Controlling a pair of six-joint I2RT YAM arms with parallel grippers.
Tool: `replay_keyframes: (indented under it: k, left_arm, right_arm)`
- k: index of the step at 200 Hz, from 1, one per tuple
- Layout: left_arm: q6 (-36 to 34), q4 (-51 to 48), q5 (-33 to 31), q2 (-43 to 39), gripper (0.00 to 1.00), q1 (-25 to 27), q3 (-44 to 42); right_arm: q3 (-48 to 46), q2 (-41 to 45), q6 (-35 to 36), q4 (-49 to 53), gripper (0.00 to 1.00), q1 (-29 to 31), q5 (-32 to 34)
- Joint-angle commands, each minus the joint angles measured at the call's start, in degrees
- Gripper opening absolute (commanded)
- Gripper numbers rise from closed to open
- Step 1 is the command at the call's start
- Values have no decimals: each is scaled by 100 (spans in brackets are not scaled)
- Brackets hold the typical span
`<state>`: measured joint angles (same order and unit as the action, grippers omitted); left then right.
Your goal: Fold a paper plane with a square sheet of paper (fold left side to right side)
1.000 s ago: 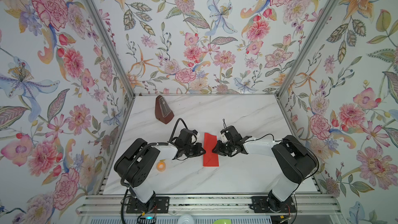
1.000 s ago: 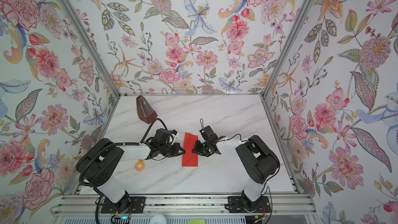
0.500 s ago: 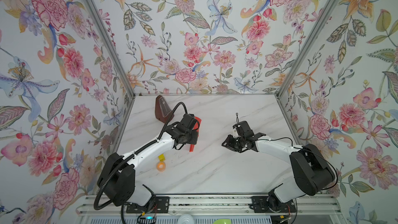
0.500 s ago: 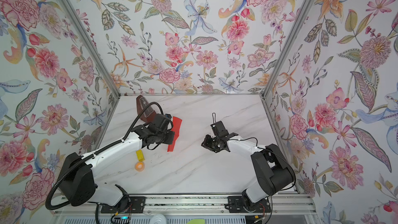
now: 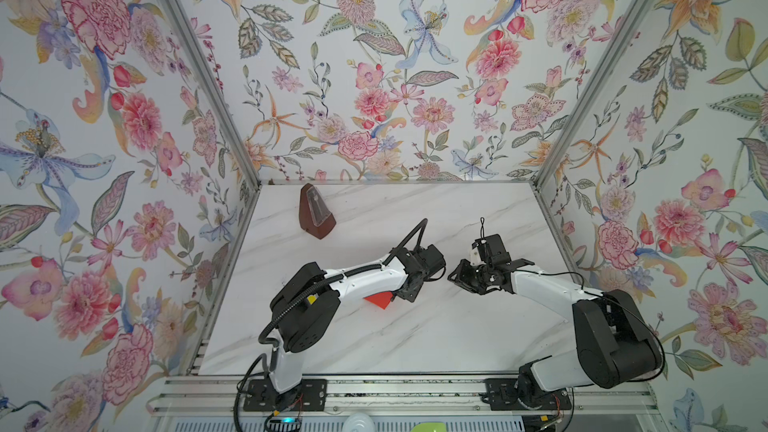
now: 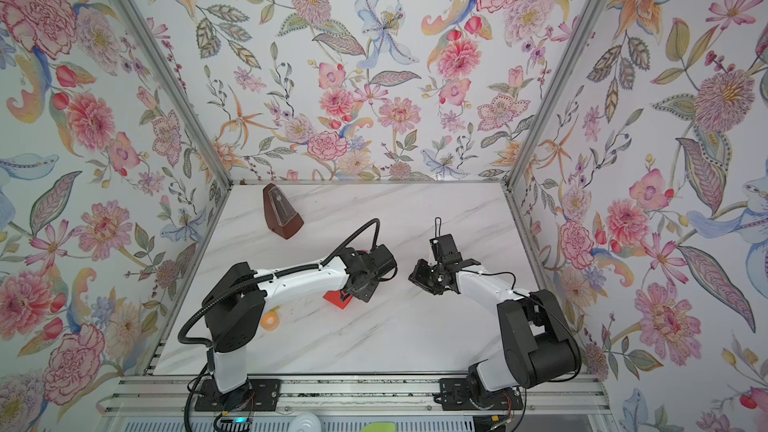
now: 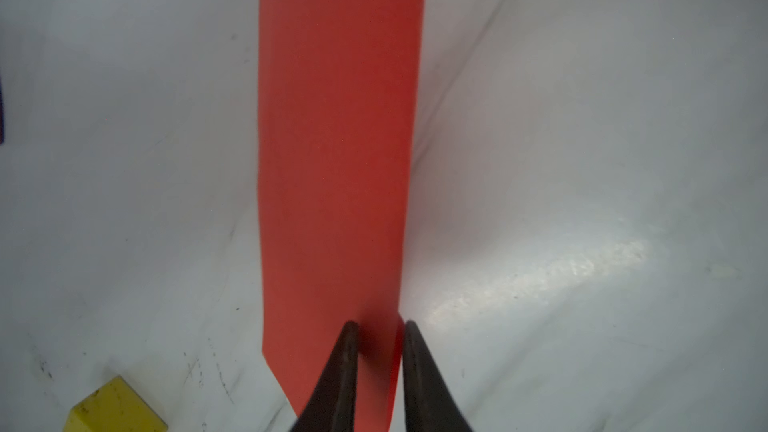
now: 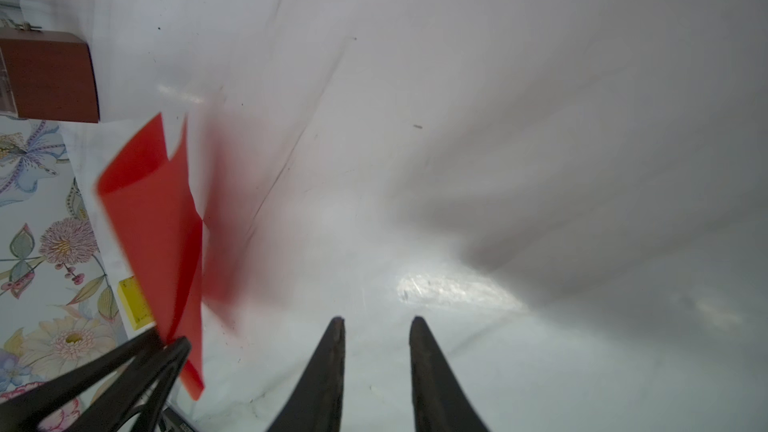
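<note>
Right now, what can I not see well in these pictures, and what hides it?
- Red paper: in both top views the left arm covers most of it.
- Yellow block: cut off at the edge of the left wrist view.
- Small orange thing: too small to name in a top view.

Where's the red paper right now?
The red paper is just left of the table's middle in both top views, mostly hidden under the left claw, with the yellow block nearby.
</note>
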<state>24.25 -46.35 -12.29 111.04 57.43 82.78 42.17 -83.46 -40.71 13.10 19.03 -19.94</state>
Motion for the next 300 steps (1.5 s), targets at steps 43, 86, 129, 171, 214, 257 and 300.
replay_keyframes:
  k: [43,86,129,171,214,257,300]
  left_arm:
    - [99,1448,1603,-842,51,-321,-547]
    - [-348,1374,1458,-1398,63,-1082,-1118]
    - [-670,1703,1842,-1592,69,-1838,-1717]
    - [-706,2205,2642,-1487,54,-1981,-1994]
    - [-389,2615,3158,-1482,34,-1972,-2395]
    - [221,3196,3443,-1861,34,-1793,-3005]
    - [750,3592,3580,-2098,52,-1210,-3356]
  right_arm:
    - [-183,254,-265,-7,34,204,-272]
    - [-56,-108,-661,-441,38,787,-344]
    - [217,-766,-860,-967,43,910,-519]
    - [797,-1556,-731,-1038,45,789,-507]
    - [1785,-2521,-412,-811,38,751,-588]
    - [2643,-3278,62,-462,33,882,-936]
    - [3447,-3870,778,26,32,1175,-1532]
